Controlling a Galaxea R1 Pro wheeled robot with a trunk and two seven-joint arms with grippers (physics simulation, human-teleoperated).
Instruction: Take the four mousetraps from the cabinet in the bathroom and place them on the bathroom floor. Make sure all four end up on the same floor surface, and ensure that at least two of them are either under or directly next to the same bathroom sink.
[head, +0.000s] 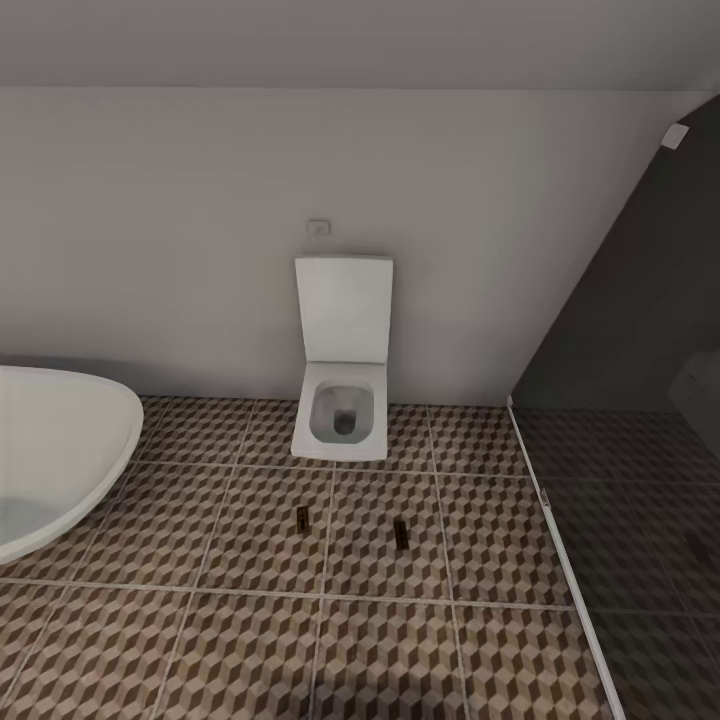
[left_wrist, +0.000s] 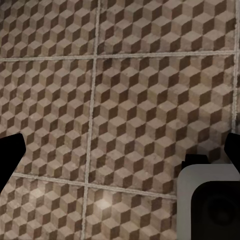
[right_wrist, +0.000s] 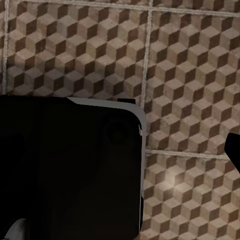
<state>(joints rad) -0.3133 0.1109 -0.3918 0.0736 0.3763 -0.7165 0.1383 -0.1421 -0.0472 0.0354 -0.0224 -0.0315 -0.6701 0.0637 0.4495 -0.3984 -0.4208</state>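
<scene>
On the cube-patterned bathroom floor (head: 250, 640) before the toilet (head: 342, 400), two mousetraps (head: 301, 516) lie apart, both grippers' openness unclear, nothing visibly held; with no sink visible, they risk resting too far from one.

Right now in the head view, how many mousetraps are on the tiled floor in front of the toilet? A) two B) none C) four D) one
A: two small dark mousetraps lie on the bathroom floor in front of the toilet, one mousetrap to the left and another mousetrap to the right, apart from each other.
</scene>
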